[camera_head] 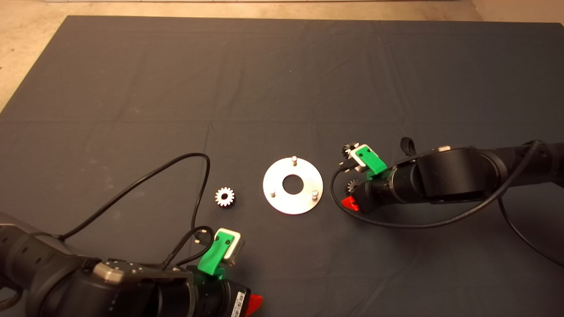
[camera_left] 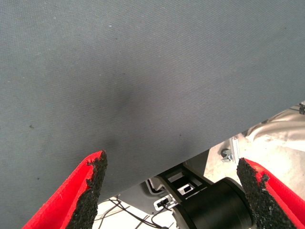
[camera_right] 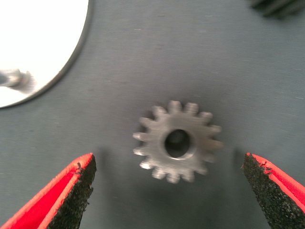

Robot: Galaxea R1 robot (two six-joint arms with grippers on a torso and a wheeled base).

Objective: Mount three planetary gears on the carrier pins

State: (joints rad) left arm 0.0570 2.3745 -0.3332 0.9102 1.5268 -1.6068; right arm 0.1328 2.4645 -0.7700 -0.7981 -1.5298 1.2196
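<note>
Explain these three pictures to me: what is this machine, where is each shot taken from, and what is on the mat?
It is a two-armed robot at a dark mat. The big picture looks down from above; the other two come from cameras on each wrist. On the mat lies a shiny disc with three upright pins and no gears on them yet. One gear lies left of the disc; two more sit beside the right arm. The right pincer hangs open over one of those, the near gear, not touching it. The left pincer waits open at the mat's near edge. Nothing is held.

A robotics lab bench: dark mat (camera_head: 282, 79) on a pale table, cabled arms
</note>
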